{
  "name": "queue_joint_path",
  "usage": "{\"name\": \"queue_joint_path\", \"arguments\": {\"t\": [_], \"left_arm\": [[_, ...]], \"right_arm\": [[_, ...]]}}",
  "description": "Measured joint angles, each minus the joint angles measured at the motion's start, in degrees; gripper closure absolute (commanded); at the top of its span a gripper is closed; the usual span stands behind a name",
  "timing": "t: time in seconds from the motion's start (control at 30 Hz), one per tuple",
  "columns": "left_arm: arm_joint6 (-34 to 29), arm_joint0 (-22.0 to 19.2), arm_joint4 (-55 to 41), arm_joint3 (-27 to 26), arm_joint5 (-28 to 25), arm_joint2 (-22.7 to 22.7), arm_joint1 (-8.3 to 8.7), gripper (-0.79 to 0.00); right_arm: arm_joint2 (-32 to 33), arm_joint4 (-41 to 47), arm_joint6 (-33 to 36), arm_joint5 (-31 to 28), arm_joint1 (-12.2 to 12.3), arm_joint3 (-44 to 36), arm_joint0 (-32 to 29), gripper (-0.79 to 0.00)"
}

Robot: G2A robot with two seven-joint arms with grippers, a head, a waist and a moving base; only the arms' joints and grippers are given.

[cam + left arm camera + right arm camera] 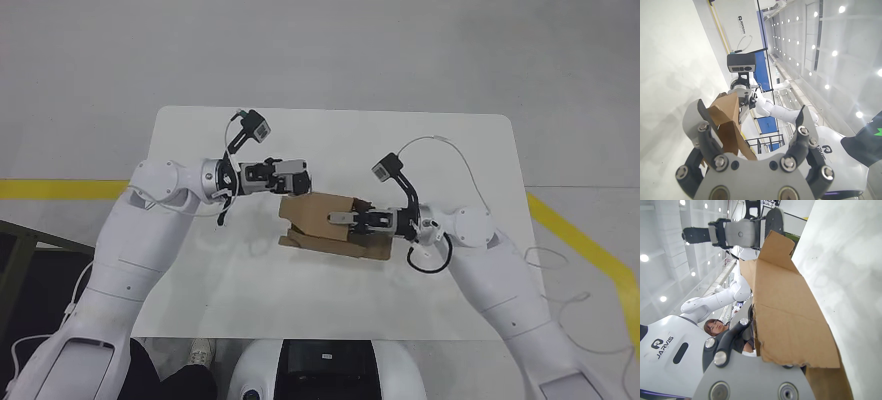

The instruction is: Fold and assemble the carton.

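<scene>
A brown cardboard carton [325,228], partly folded, is held up over the middle of the white table [200,280]. My right gripper [345,218] comes in from the right and is shut on one of the carton's panels [791,321]; the cardboard hides its fingertips in its own wrist view. From the left wrist view the same gripper [743,111] clamps the far side of the carton [727,117]. My left gripper [300,182] stands wide open at the carton's far left corner. One of its fingers [703,115] lies right against a raised flap; the other [802,117] is well off it.
The carton hides little of the table, and bare white surface shows all round it, widest at the left and along the front edge. A thin white cable [450,145] loops above the right arm. Yellow floor tape [60,188] runs beyond the table's sides.
</scene>
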Motion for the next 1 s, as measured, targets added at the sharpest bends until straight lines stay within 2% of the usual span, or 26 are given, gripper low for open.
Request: {"name": "queue_joint_path", "arguments": {"t": [0.6,1.0], "left_arm": [[-0.9,1.3,-0.1,-1.9,1.0,1.0,-0.06,-0.785],[-2.9,1.7,-3.8,-2.7,2.1,1.6,-0.34,-0.785]], "right_arm": [[4.7,-2.9,-8.1,0.2,0.8,-2.6,-2.7,0.0],[8.9,-6.8,-14.4,0.2,1.7,-5.7,-5.4,0.0]]}}
